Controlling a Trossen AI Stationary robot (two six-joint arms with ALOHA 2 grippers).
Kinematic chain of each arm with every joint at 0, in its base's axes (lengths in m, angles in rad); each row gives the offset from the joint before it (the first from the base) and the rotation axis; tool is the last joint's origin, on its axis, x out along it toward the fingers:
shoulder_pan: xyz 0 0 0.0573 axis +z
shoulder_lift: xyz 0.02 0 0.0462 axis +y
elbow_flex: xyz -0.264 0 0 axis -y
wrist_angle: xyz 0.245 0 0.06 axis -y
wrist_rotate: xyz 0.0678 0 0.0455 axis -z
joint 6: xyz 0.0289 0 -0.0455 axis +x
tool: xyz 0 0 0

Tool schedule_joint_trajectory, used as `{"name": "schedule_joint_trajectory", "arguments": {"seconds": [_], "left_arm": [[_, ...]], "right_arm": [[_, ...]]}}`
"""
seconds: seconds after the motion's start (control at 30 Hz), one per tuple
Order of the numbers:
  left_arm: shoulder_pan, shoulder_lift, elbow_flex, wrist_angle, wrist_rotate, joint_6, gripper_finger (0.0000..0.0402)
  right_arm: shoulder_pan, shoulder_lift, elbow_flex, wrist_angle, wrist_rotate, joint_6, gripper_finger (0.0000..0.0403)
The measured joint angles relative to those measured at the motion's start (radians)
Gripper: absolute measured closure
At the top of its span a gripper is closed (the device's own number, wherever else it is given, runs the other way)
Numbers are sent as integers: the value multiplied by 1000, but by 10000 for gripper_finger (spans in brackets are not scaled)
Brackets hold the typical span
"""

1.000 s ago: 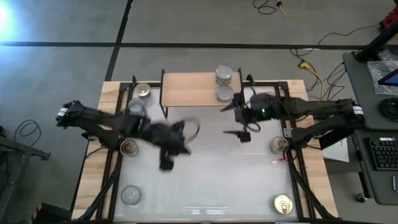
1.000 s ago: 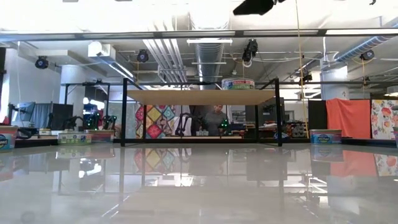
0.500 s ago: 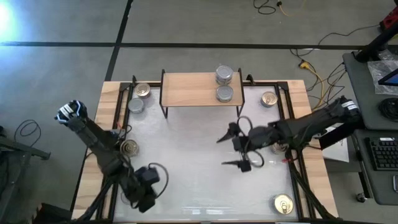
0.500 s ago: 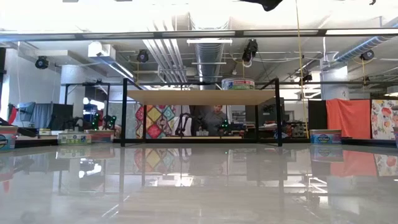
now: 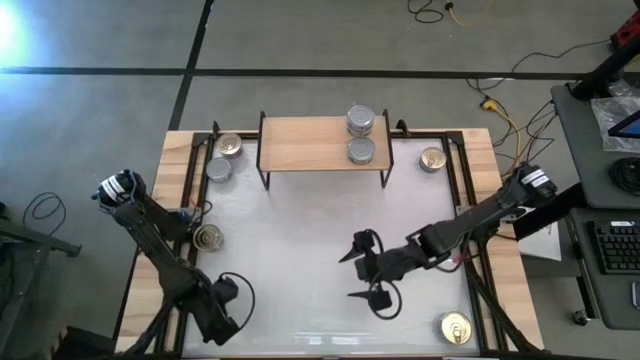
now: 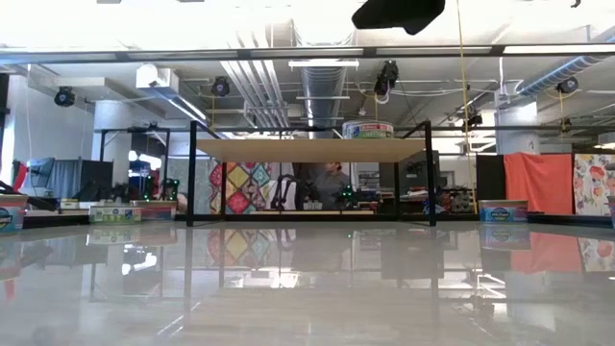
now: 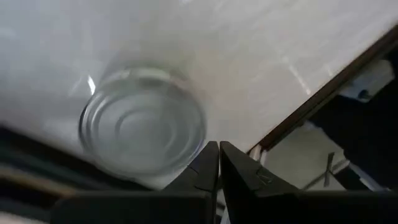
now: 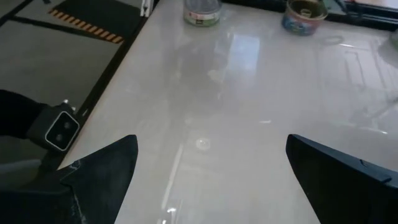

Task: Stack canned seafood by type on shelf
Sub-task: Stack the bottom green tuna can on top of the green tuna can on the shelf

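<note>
White tabletop [image 5: 300,240]: left pincer [image 7: 218,163] shut beside silver tin [image 7: 143,129], holding nothing

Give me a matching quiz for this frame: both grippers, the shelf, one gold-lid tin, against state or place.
1 left gripper
2 right gripper
3 shelf
4 gold-lid tin

A open, above the table middle
B carries two silver-lid tins
C shut, beside a silver-lid tin
D lower-right table corner in the high view

Pairs: 1-C, 2-A, 3-B, 4-D
</note>
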Motion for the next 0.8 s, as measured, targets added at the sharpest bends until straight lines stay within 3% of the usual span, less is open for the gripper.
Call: {"name": "schedule_joint_trajectory", "arguments": {"seconds": [0.13, 0.5, 0.6, 0.8], "left_arm": [[0, 27, -8, -32, 106, -41, 402], [17, 138, -66, -31, 253, 16, 402], [44, 144, -65, -29, 235, 75, 402], [165, 141, -48, -24, 72, 269, 402]], "right_arm": [[5, 40, 14, 0, -2, 2, 3], [3, 55, 42, -2, -1, -29, 3], [3, 40, 42, -2, 0, -45, 3], [-5, 38, 43, -1, 0, -69, 3]]}}
